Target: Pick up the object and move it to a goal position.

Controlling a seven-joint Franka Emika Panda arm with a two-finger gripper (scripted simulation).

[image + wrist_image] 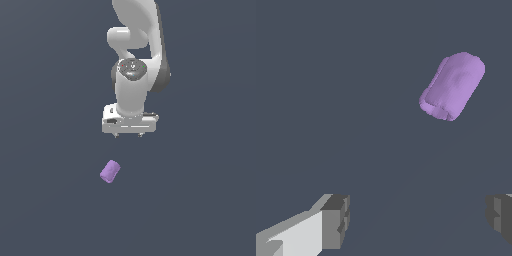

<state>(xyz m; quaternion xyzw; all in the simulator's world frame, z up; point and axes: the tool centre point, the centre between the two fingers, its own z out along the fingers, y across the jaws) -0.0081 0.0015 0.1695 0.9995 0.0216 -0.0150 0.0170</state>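
One small object (110, 172) lies alone on the plain dark surface (45, 210), a stubby light-purple cylinder resting on its side with its long axis slanted in both views, and nothing touches it. No edge or corner of the surface comes into either view, so its place can only be given relative to the arm: it sits near the hand (129, 135), off toward the exterior view's left and nearer the camera, clear of the hand's footprint. The step in hand appears to be the approach, and doing it well likely means shifting the hand sideways until the object lies midway between the fingers, then turning the wrist so the fingers close across the narrow width of the cylinder and not along its length. Descent should probably wait until that centering is done, since a finger landing on the rounded side could roll the piece away. In the wrist view the hand (416, 220) is spread wide with nothing between its fingers (336, 220), and the object (452, 86) sits well off their line. Its skin looks matte and slightly lumpy, with soft rounded ends, so friction should be fair, though the curved flanks call for a square, centred squeeze. No goal marker is visible.
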